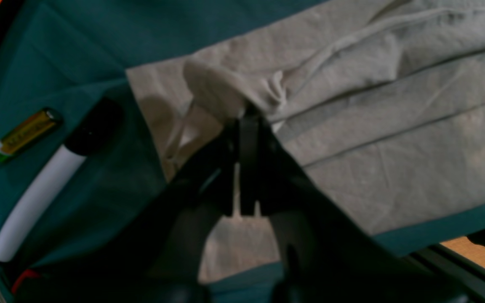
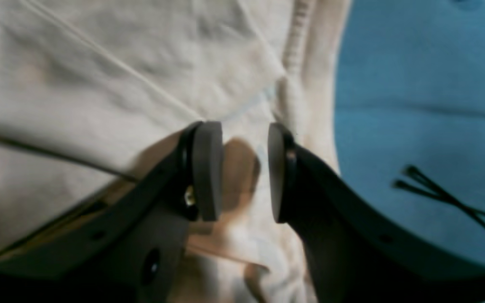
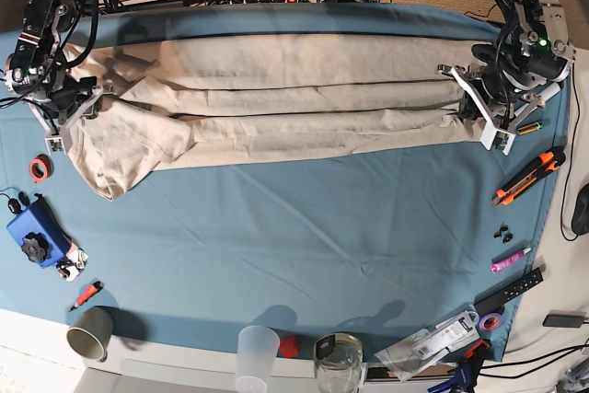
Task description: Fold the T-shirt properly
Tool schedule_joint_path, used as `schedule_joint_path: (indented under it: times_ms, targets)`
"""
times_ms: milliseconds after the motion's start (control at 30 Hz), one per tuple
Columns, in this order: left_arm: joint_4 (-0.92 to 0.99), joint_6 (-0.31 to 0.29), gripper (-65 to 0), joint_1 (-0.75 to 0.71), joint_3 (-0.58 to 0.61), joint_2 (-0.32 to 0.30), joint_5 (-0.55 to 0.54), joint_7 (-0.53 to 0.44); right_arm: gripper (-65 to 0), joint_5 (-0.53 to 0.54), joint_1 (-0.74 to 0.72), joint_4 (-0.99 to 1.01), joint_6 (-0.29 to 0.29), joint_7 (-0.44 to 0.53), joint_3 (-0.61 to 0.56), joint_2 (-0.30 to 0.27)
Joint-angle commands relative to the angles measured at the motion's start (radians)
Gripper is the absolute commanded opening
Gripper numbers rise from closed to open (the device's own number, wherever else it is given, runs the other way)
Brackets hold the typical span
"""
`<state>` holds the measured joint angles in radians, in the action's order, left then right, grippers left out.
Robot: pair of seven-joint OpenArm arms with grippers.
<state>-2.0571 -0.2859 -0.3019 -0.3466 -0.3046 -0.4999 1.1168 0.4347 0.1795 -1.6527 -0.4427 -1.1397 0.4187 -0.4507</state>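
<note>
The T-shirt (image 3: 267, 108) lies folded into a long band across the far half of the teal tablecloth (image 3: 304, 227), running from 9 o'clock to 3 o'clock. The left gripper (image 1: 244, 115) is pressed together, pinching a bunched fold of fabric at the band's 3 o'clock end. The right gripper (image 2: 244, 172) hangs over the ribbed collar (image 2: 299, 38) at the 9 o'clock end, its pads (image 2: 206, 168) spread apart, gripping nothing. A marker (image 1: 44, 189) and battery (image 1: 25, 134) lie near the left gripper.
</note>
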Motion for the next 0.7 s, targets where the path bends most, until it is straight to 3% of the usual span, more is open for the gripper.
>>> schedule_joint_path:
  times_ms: [0, 133, 300, 533, 667]
  targets:
    - [-0.018, -0.004, -65.0, 0.003, -0.005, -0.009, -0.01, -0.026, -46.0, 0.013, -0.011, -0.014, 0.001, 0.018, 0.008, -0.023]
    - [-0.018, -0.004, -65.0, 0.003, -0.005, -0.009, -0.01, -0.025, -46.8, 0.021, -0.01, -0.014, 0.001, 0.018, 0.007, -0.023]
    - [-0.018, -0.004, -65.0, 0.003, -0.005, -0.009, -0.01, -0.025, -65.0, 0.021, -0.011, -0.014, 0.001, 0.018, 0.006, -0.023]
    - [-0.018, -0.004, -65.0, 0.003, -0.005, -0.009, -0.01, -0.025, -65.0, 0.022, -0.011, -0.014, 0.0, 0.018, 0.006, -0.023]
    - [-0.018, -0.004, -65.0, 0.003, -0.005, -0.009, -0.01, -0.025, -65.0, 0.106, -0.01, -0.014, -0.062, 0.006, 0.006, -0.023]
